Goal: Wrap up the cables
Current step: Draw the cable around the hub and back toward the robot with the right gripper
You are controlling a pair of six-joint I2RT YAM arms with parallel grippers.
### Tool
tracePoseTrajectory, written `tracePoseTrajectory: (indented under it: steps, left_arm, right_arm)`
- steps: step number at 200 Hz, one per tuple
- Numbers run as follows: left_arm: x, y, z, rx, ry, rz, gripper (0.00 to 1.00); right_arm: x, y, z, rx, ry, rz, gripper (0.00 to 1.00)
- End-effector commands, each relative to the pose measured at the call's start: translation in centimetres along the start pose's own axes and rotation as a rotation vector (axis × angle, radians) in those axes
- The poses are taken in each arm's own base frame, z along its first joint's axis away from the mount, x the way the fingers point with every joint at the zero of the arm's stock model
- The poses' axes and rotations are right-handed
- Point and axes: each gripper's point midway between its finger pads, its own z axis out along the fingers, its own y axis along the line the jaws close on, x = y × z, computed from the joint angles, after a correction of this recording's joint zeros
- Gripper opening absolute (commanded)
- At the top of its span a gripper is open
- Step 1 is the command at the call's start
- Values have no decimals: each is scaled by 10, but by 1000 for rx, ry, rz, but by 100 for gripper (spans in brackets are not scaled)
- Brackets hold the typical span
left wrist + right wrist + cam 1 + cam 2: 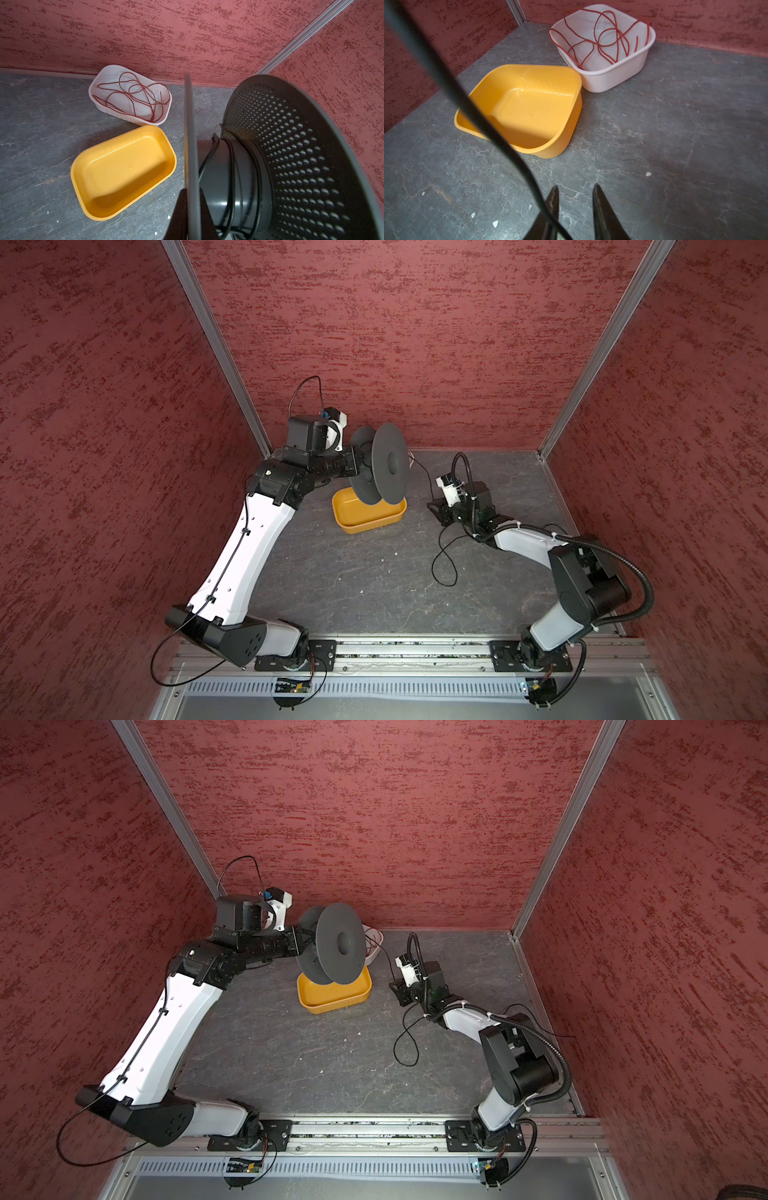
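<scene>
A black spool (388, 464) (340, 944) hangs above the yellow tray, and my left gripper (192, 191) is shut on the edge of one of its flanges. A few turns of the thin black cable (230, 166) lie round the hub. In both top views the cable runs from the spool down to my right gripper (434, 508) (397, 986), then loops loosely on the table (444, 568) (405, 1048). In the right wrist view the cable (483, 122) crosses one finger of my right gripper (576, 187) and passes into the gap near the finger bases. The jaws stand apart.
An empty yellow tray (365, 526) (79, 166) (529, 66) sits under the spool. Behind it, against the back wall, a white tray (99, 83) (608, 81) (376, 952) holds a tangled red cable (133, 97) (602, 41). Red walls close in on three sides.
</scene>
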Motion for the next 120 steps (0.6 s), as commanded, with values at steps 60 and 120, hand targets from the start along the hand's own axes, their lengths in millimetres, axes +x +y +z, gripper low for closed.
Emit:
tracePoseTrajectory:
  steps: [60, 120]
  left_arm:
    - [-21, 3, 0, 59, -69, -66, 0]
    - [-21, 22, 26, 55, -62, -136, 0]
  right_arm:
    - [-5, -16, 3, 103, -24, 51, 0]
    - [8, -5, -3, 142, -19, 43, 0]
